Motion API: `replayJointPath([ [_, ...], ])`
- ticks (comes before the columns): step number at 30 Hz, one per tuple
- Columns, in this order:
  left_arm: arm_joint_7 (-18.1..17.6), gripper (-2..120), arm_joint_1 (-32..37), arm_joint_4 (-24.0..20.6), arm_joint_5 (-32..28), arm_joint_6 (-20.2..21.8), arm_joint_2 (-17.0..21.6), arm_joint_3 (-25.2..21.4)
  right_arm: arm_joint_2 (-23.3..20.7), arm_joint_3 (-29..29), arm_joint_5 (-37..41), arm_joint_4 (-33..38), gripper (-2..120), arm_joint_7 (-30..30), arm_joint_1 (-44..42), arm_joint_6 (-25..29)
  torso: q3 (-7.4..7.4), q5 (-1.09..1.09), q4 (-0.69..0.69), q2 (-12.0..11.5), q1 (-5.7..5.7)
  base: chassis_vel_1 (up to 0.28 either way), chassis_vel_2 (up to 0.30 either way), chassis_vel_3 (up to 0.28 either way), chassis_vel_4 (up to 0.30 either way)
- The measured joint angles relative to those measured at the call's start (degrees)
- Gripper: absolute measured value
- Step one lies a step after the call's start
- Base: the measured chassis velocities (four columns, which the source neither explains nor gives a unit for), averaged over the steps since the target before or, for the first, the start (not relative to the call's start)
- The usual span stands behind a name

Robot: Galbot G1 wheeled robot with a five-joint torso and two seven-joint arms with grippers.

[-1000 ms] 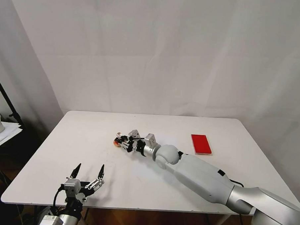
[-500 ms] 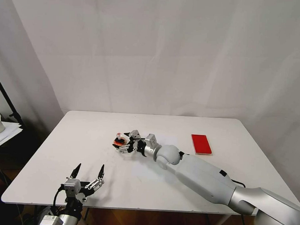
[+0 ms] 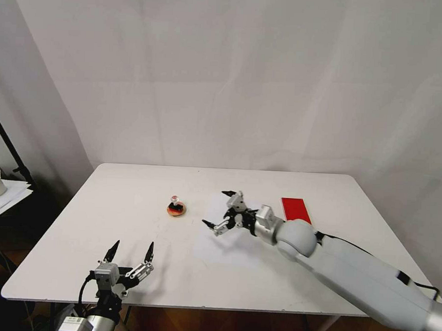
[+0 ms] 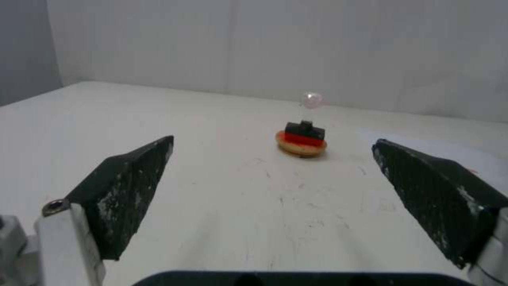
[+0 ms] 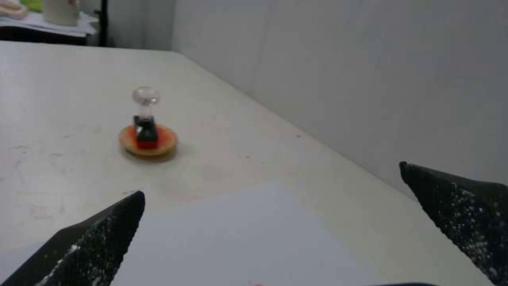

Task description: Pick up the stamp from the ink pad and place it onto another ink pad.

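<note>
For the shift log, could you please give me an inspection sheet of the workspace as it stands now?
Surface: white table, faint scuffs, a pale sheet lying flat.
Job's things: stamp upright on the round ink pad; red rectangular ink pad bare, at the right.
Clutter: nothing seen.
Grippers: right gripper open, between the two pads, apart from the stamp; left gripper open, parked at the near edge.
Cables: black cable along the right arm.
Surroundings: white backdrop; side table with papers at the left.

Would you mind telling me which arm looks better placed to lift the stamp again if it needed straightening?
Probably the right. The right gripper hangs open well to the right of the stamp on the round pad, while the left gripper sits open near the table's front edge.
</note>
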Motion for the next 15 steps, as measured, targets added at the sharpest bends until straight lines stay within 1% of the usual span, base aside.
replayJointPath([
  [2,0.0,100,-0.01,0.0,0.0,0.0,0.0,0.0,-3.15,8.35,-2.05,3.69,114,2.86,-7.97,1.07,0.0,0.01,-0.01,0.0,0.0,0.0,0.0,0.0,0.0],
  [4,0.0,100,0.0,0.0,0.0,0.0,0.0,0.0,-4.48,14.28,-1.57,6.06,111,4.99,-14.16,2.97,0.0,0.02,-0.02,0.0,0.0,0.0,0.0,0.0,0.0],
  [5,0.0,100,0.0,0.0,0.0,0.0,0.0,0.0,-4.48,14.28,-1.57,6.06,111,4.99,-14.16,2.97,0.0,0.02,-0.02,0.0,0.0,0.0,0.0,0.0,0.0],
  [6,0.0,100,0.0,0.0,0.0,0.0,0.0,0.0,-5.03,18.32,-1.08,7.64,110,7.43,-18.65,4.98,0.0,0.02,-0.01,0.0,0.0,0.0,0.0,0.0,0.0],
  [8,0.0,100,0.0,0.0,0.0,0.0,0.0,0.0,-5.16,24.83,-0.76,10.74,105,13.58,-26.56,6.67,0.0,0.02,0.0,0.0,0.0,0.0,0.0,0.0,0.0],
  [9,0.0,100,0.0,0.0,0.0,0.0,0.0,0.0,-4.79,27.91,-0.64,12.29,103,16.08,-29.92,6.87,0.0,0.02,0.0,0.0,0.0,0.0,0.0,0.0,0.0],
  [10,0.0,100,0.0,0.0,0.0,0.0,0.0,0.0,-4.79,27.91,-0.64,12.29,103,16.08,-29.92,6.87,0.0,0.02,0.0,0.0,0.0,0.0,0.0,0.0,0.0],
  [12,0.0,100,0.0,0.0,0.0,0.0,0.0,0.0,-2.88,35.19,-1.02,16.08,100,19.01,-38.97,7.25,0.0,0.0,0.01,0.0,0.0,0.0,0.0,0.0,0.0],
  [15,0.0,100,-0.01,0.0,0.0,0.0,0.0,0.0,1.94,43.83,-3.64,19.57,100,19.45,-51.87,8.73,0.0,0.01,-0.01,0.0,0.0,0.0,0.0,0.0,0.0],
])
